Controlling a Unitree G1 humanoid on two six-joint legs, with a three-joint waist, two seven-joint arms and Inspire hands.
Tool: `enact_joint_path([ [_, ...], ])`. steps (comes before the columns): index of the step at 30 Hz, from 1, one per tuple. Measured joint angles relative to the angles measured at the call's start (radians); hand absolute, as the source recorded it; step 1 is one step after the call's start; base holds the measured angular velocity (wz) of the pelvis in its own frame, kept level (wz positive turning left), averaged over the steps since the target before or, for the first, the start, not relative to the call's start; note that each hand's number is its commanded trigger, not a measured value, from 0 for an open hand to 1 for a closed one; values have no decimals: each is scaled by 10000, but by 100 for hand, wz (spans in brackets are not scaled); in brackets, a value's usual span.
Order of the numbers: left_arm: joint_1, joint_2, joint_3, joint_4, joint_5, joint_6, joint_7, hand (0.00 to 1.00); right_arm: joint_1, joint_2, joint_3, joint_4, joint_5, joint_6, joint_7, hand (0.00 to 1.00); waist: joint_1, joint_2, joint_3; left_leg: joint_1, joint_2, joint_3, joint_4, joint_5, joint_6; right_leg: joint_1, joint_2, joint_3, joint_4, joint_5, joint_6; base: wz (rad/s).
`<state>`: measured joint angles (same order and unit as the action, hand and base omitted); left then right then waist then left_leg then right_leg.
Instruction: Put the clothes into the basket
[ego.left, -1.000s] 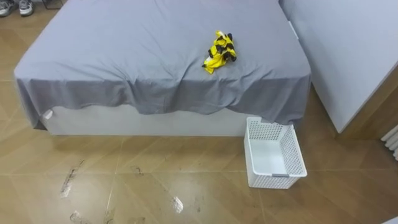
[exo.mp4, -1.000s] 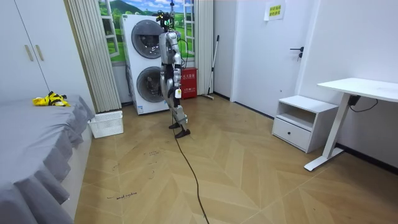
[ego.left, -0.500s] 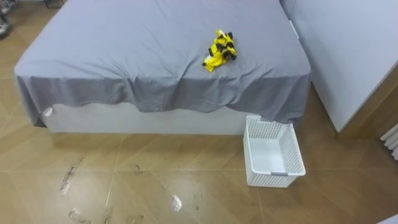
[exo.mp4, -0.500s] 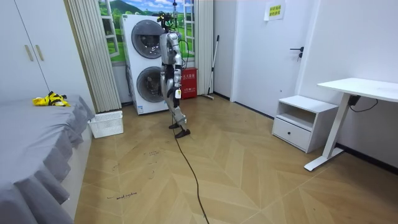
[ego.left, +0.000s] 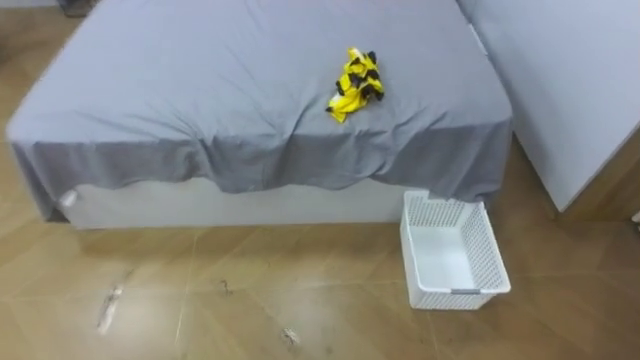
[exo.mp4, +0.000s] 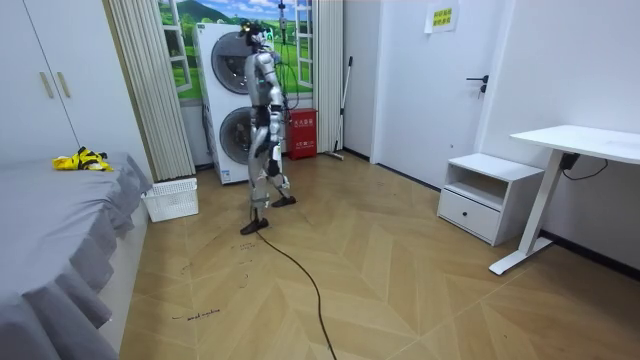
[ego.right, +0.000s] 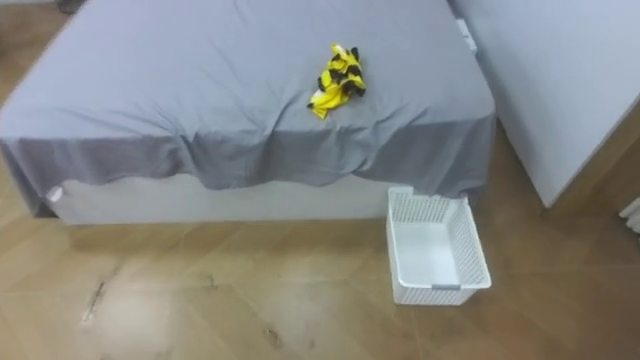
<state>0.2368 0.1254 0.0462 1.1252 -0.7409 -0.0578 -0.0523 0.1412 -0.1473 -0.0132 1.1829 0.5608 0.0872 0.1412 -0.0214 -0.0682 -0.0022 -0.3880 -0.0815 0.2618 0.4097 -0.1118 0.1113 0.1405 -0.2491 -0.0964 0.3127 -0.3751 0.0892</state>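
Lying on grey bed (ego.left: 200, 90) — clothes (ego.left: 356, 84), basket (ego.left: 488, 250) beside.

Grey-sheeted bed (ego.left: 200, 90) — yellow-black clothes (ego.left: 355, 83) on top; white basket (ego.left: 452, 255) on wood floor (ego.left: 250, 310) beside.

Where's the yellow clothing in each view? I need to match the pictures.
Left eye view: yellow clothing on the bed, top, right of centre.
Right eye view: yellow clothing top centre.
Room view: yellow clothing far left, on the bed.
Shared landmark: white basket on the floor beside the bed.
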Motion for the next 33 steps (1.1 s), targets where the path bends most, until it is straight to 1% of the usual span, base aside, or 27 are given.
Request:
enact_joint_path([
  [1, -3, 4, -125, 27, 55, 2, 0, 0, 37, 26, -53, -141, 3, -8, -6, 0, -2, 24, 2, 176, -57, 36, 99, -211, 50, -191, -93, 121, 726, 145, -1, 9],
  [2, -20, 6, -371, 43, 86, 2, 0, 0, 55, 61, -76, -333, 6, -38, -16, 0, 43, 99, 31, 687, -149, 21, -27, -523, 130, -659, -211, 290, 2302, 801, 47, -6],
  [3, -99, 19, -635, 147, 170, 0, 0, 0, 28, 113, -81, -529, 7, -39, -48, 0, 97, 159, 66, 1401, -264, -9, -472, -686, 190, -1279, -329, 438, 3949, 1915, -140, -10],
  [4, -131, 13, -663, 182, 387, 12, 2, 0, 19, 151, -91, -633, 7, -53, -84, 0, 137, 225, 74, 1752, -299, -91, -728, -775, 213, -1570, -351, 492, 4703, 2338, -251, -12],
  [5, -254, 4, -691, 230, 754, 15, 3, 0, -81, 216, -80, -795, 19, -128, -140, 0, 262, 320, 131, 2385, -288, -196, -1131, -880, 216, -2253, -210, 504, 5863, 2121, -264, -13],
  [6, -471, -23, -734, 303, 841, 9, 4, 0, -231, 200, -79, -1139, 29, -165, -180, 0, 309, 457, 173, 2902, -183, -247, -1505, -975, 206, -3057, 122, 276, 6522, 1577, -418, -10],
  [7, -557, -24, -768, 315, 892, 9, 4, 0, -245, 204, -76, -1284, 1, -214, -180, 0, 333, 563, 195, 3074, -117, -318, -1627, -1025, 183, -3455, 348, 124, 6554, 1322, -508, 9],
  [9, -890, 6, -1047, 229, 1205, -21, 3, 0, -454, 263, -62, -2253, -151, -299, -189, 0, 316, 747, 235, 3718, 174, -631, -2030, -1252, 89, -4862, 1254, -583, 5033, 873, -752, 24],
  [10, -937, 6, -1099, 229, 1281, -21, 2, 0, -538, 286, -63, -2291, -199, -367, -182, 0, 315, 774, 245, 3886, 221, -680, -2124, -1295, 47, -5074, 1473, -646, 4356, 902, -802, 24],
  [11, -1000, -4, -1310, 251, 1366, -12, -7, 0, -718, 322, -72, -2358, -287, -451, -210, 0, 293, 814, 234, 4310, 318, -814, -2345, -1425, -42, -5357, 1878, -729, 2655, 1143, -949, 31],
  [12, -1023, 4, -1544, 222, 1369, 29, -42, 0, -754, 330, -64, -2536, -228, -480, -262, 0, 287, 825, 234, 4743, 366, -990, -2531, -1585, -148, -5461, 2076, -868, 1058, 1898, -1105, 43],
  [13, -1018, -6, -1682, 224, 1362, 59, -65, 0, -733, 330, -73, -2571, -152, -551, -309, 0, 245, 891, 230, 4999, 462, -1078, -2587, -1680, -211, -5459, 2150, -960, 557, 2498, -1189, 55],
  [14, -931, -8, -1757, 179, 1379, 99, -175, 0, -702, 370, -92, -2637, -108, -651, -465, 0, 264, 907, 154, 5389, 574, -1109, -2665, -1777, -351, -5291, 2238, -1032, -171, 3495, -1439, 42],
  [15, -800, -3, -1717, 81, 1387, 87, -246, 0, -721, 398, -91, -3029, -123, -652, -647, 0, 332, 904, 92, 5575, 714, -1055, -2586, -1949, -646, -5287, 2390, -1046, -164, 4073, -1714, 18],
  [16, -728, -27, -1664, 63, 1392, 89, -257, 0, -793, 396, -113, -3228, -117, -672, -704, 0, 401, 940, -16, 5601, 858, -1032, -2523, -2039, -784, -5298, 2519, -1090, -13, 3943, -1887, -25],
  [17, -606, -9, -1579, 57, 1445, 105, -297, 0, -1014, 418, -102, -3553, -92, -821, -759, 0, 563, 1075, -21, 5661, 1090, -1005, -2353, -2107, -1028, -5208, 2734, -1156, 378, 3705, -1995, -33],
  [18, -506, -7, -1493, 58, 1466, 124, -355, 0, -1155, 382, -95, -3784, -16, -985, -788, 0, 560, 1293, 82, 5822, 1376, -983, -2171, -2110, -1329, -5051, 2928, -1429, 768, 3478, -2209, -19],
  [19, -436, 1, -1385, 70, 1476, 123, -400, 0, -1204, 381, -111, -3903, 15, -1012, -826, 0, 523, 1337, 81, 5895, 1448, -983, -2031, -2036, -1451, -4965, 2957, -1568, 972, 3313, -2278, 11],
  [20, -288, 25, -1159, 14, 1475, 68, -421, 0, -1123, 369, -113, -4336, 14, -1036, -914, 0, 452, 1298, 99, 5962, 1547, -981, -1439, -1819, -1760, -4851, 2903, -1825, 1578, 2937, -2336, 18],
  [22, 39, 116, -956, -58, 1443, -49, -425, 0, -1019, 398, -84, -4732, 14, -1152, -961, 0, 364, 1198, 140, 5804, 1809, -981, 326, -1558, -1981, -4414, 2847, -2441, 1791, 2332, -2374, -5],
  [23, 432, 189, -882, -70, 1440, -110, -425, 0, -968, 418, -57, -4903, 13, -1213, -958, 0, 347, 1062, 3, 5360, 1993, -899, 1728, -1188, -2015, -3518, 2947, -2551, 1000, 1721, -2463, -36],
  [24, 508, 131, -810, -74, 1326, -125, -424, 0, -1032, 340, -100, -4953, 12, -1248, -1007, 0, 233, 1109, 63, 4876, 2267, -952, 2945, -965, -1976, -3076, 3118, -2474, 646, 1574, -2445, -28],
  [26, 509, 188, -673, -209, 1177, -166, -422, 0, -880, 305, -124, -5088, 118, -1270, -1197, 0, -18, 941, 142, 4137, 2435, -977, 3537, -1354, -1691, -2480, 3140, -2338, 87, 1576, -2427, 15],
  [28, 524, 255, -567, -486, 1050, -242, -420, 0, -787, 187, -105, -5327, 236, -1270, -1318, 0, 71, 794, 184, 3356, 2326, -912, 3324, -1751, -1683, -2072, 3132, -1886, -336, 1641, -2321, -25],
  [30, 490, 97, -500, -469, 757, -419, -427, 0, -803, 72, -166, -5614, 317, -1295, -1508, 0, 311, 754, 191, 2493, 2044, -998, 2098, -2075, -1730, -1726, 3077, -1334, -666, 1694, -2208, -77],
  [32, 475, 11, -515, -471, 529, -451, -450, 0, -811, 3, -185, -5715, 234, -1323, -1650, 0, 323, 806, 90, 2055, 1967, -994, 548, -1896, -1758, -1607, 3030, -1017, -747, 1681, -2074, -59],
  [33, 466, 18, -514, -453, 499, -458, -469, 0, -818, -2, -179, -5733, 223, -1323, -1740, 0, 332, 781, 71, 1966, 1897, -944, 277, -1498, -1363, -1597, 2972, -895, -718, 1624, -1975, -65],
])
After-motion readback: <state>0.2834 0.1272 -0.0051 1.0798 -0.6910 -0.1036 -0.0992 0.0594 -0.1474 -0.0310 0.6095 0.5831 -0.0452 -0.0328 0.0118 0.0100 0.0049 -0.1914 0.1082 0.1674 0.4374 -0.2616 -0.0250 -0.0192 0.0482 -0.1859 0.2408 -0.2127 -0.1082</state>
